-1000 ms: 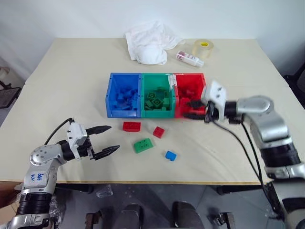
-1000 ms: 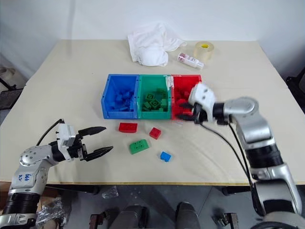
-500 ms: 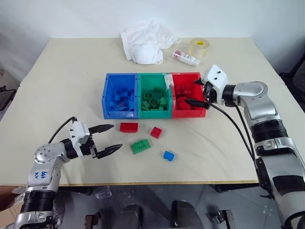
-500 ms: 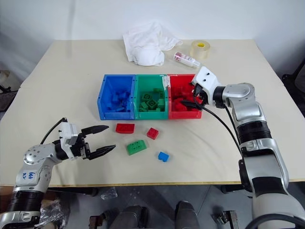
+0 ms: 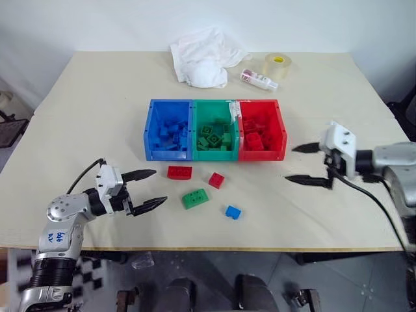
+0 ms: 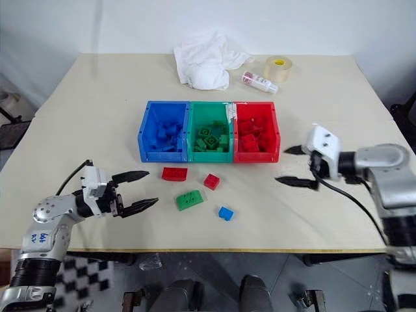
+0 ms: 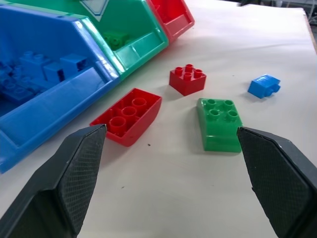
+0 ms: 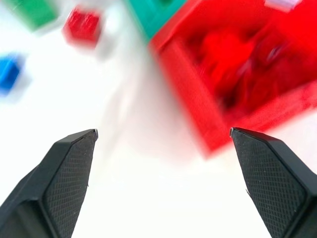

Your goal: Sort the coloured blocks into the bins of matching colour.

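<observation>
Four blocks are left on the table (image 5: 78, 104) in front of the bins: a red oblong block (image 5: 179, 172), a small red block (image 5: 216, 180), a green block (image 5: 195, 197) and a small blue block (image 5: 233, 212). The blue bin (image 5: 154, 130), green bin (image 5: 214, 153) and red bin (image 5: 276, 127) are joined in a row, each filled with blocks of matching colour. The left gripper (image 5: 147, 189) is held wide open, empty, beside the loose blocks. The right gripper (image 5: 298, 164) is spread open, empty, beside the red bin

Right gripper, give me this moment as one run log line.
right gripper: open, empty, beside red bin | left gripper: open | table: four loose blocks
</observation>
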Controlling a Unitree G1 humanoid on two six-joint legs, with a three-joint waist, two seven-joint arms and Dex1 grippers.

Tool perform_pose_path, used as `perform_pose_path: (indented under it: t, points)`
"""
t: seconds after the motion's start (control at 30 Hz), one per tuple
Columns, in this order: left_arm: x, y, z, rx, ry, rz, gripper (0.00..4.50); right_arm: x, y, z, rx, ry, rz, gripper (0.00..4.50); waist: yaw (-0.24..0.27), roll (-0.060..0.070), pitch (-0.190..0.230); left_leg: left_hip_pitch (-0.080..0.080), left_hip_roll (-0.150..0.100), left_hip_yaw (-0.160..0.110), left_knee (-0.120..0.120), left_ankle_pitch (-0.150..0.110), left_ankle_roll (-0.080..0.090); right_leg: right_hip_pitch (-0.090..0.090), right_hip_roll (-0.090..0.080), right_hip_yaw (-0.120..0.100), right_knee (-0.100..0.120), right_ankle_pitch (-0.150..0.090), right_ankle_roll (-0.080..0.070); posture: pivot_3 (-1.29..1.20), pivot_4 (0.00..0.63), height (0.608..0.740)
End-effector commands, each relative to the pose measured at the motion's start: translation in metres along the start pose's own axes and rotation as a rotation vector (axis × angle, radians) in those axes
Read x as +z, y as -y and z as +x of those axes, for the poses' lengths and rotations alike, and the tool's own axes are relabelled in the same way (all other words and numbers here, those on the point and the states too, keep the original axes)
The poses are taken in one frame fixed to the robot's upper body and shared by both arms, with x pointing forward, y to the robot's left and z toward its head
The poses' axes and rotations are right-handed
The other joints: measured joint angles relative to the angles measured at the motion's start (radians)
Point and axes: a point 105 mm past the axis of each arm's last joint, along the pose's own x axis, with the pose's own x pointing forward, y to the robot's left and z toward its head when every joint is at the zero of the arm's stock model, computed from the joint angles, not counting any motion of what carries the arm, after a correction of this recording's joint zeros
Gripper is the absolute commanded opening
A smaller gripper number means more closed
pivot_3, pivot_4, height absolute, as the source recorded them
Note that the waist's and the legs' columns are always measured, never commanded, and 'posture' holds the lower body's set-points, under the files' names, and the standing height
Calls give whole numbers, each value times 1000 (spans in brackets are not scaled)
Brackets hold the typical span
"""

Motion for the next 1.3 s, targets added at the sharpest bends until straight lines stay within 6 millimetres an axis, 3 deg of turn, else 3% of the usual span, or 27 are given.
perform_pose_path:
  t: [0.03,0.13,0.23,0.4,0.57,0.73,1.03,1.13,1.3]
  points:
    - [4,-3,-5,1,4,23,4500,1,-9,-21,9,-38,-12,4475,1,0,0,0,0,0,0,0,0,0,0,0,0,0,0,0,150,740]
    - [4,-4,-7,-2,-3,23,4500,-8,-18,-28,16,-87,11,4475,1,0,0,0,0,1,0,0,0,0,0,0,0,0,0,0,150,740]
    - [3,-4,-10,-3,-9,24,4500,-6,-25,-23,32,-75,14,4475,0,0,0,0,0,1,0,0,0,0,0,0,0,0,0,0,150,740]
    - [5,-6,-10,0,-12,30,4500,10,-48,7,137,-18,0,4475,1,0,0,0,1,0,0,0,0,0,0,0,-1,0,0,0,150,740]
    - [7,-4,-12,6,-8,37,4500,23,-75,52,263,8,-42,4475,1,0,0,0,1,0,0,0,0,0,0,0,-1,0,0,0,150,740]
    - [7,1,-14,10,-9,36,4500,32,-90,93,324,41,-87,4475,0,0,0,0,0,0,0,0,0,0,0,0,-1,0,0,0,150,740]
    - [14,13,-12,8,-2,46,4500,28,-98,127,369,46,-144,4475,0,0,0,0,-1,-2,1,0,0,0,0,0,0,0,0,0,150,740]
    - [16,15,-13,13,-2,47,4500,27,-98,130,371,47,-165,3902,-2,0,0,0,0,-2,0,0,0,0,0,0,0,0,0,0,150,740]
    - [17,19,-16,18,-4,43,4500,30,-98,128,380,71,-181,2157,-2,0,0,0,0,-2,0,0,0,0,0,0,0,0,0,0,150,740]
